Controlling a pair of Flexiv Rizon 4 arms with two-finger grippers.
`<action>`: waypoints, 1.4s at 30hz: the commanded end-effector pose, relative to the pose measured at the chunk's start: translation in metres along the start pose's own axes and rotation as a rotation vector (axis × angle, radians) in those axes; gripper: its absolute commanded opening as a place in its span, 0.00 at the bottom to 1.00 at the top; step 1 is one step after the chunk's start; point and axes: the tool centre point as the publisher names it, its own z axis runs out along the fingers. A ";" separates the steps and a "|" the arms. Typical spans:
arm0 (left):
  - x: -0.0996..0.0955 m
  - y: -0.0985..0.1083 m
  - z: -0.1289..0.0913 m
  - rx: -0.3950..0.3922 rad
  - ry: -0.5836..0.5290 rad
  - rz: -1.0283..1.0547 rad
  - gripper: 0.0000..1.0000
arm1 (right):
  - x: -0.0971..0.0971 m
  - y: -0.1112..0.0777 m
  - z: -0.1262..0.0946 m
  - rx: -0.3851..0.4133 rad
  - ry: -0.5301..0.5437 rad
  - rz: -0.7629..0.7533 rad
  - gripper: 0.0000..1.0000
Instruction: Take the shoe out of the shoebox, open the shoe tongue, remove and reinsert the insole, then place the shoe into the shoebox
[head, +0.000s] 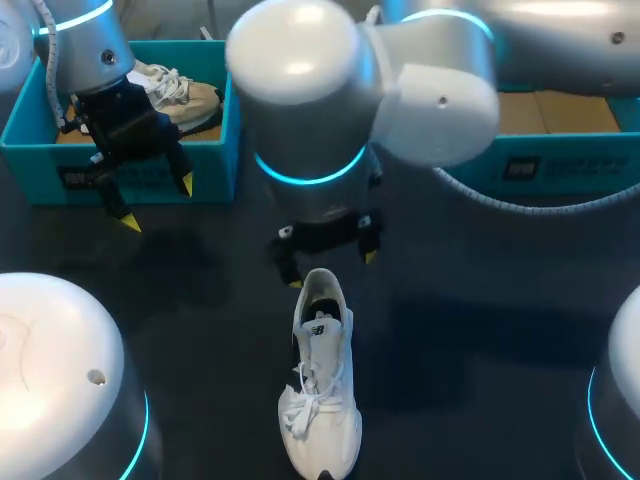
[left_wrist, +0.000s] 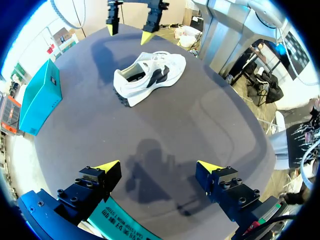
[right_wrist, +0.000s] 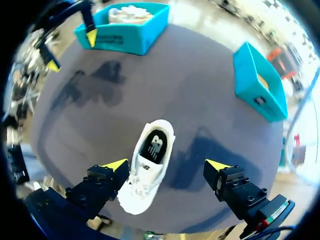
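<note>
White shoe (head: 320, 380) at lower centre. Your right gripper (head: 333, 270) hangs spread and empty near its heel. Your left gripper (head: 158, 204), likewise spread, is at upper left before the shoebox (head: 212, 170).

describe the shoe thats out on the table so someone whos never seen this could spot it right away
On the dark table, look near the middle, where the right gripper hangs open by a shoe's heel. That white lace-up shoe stands alone on the tabletop; the only other shoe is beige and sits inside the teal shoebox at the left.
</note>
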 end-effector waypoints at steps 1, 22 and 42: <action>0.001 0.000 0.000 -0.003 0.000 -0.001 1.00 | -0.029 -0.003 0.005 -0.062 0.243 -0.461 1.00; 0.001 0.000 0.000 -0.003 0.000 -0.001 1.00 | -0.017 0.020 0.025 0.062 0.228 -0.805 1.00; 0.001 0.000 0.000 -0.003 0.000 -0.001 1.00 | -0.001 0.039 0.066 0.036 0.179 -0.990 1.00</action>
